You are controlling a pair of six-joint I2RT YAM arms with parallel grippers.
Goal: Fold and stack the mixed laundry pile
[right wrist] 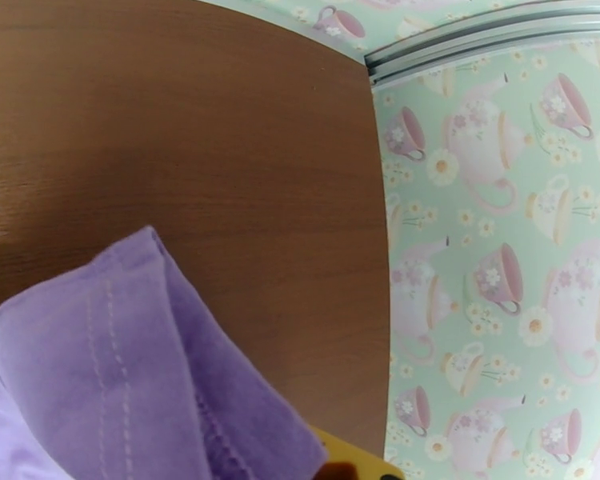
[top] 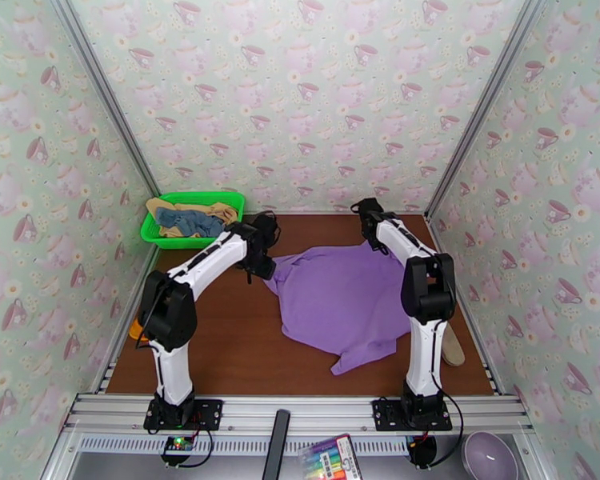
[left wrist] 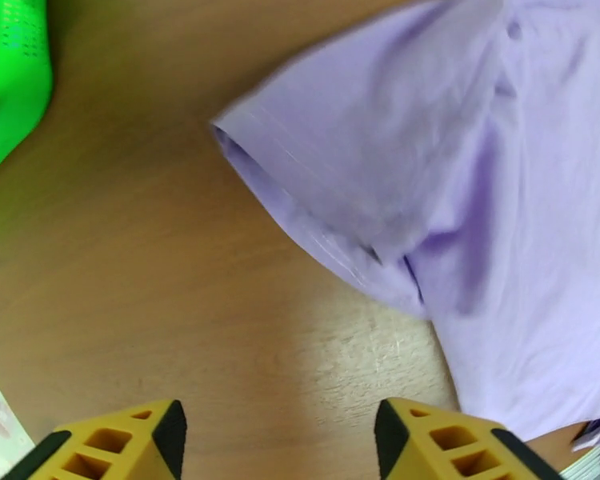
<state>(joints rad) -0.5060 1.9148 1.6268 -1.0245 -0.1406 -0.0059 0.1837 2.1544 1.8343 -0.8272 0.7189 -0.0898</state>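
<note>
A marker pack (top: 330,458) lay on the near rail, its print too small to read. The green mesh basket (top: 152,232) at the table's (top: 220,346) far-left corner held the slate-blue shirt (top: 194,223) and the tan-yellow garment (top: 220,210). The purple T-shirt (top: 344,302) lay spread right of centre, its long axis running roughly far to near and a sleeve opening (left wrist: 220,134) facing the basket. The left gripper (left wrist: 280,446) hung empty, jaws apart, above bare wood just beside that sleeve. The right gripper (top: 372,242) pinched the T-shirt's stitched hem (right wrist: 108,346) near the far edge.
</note>
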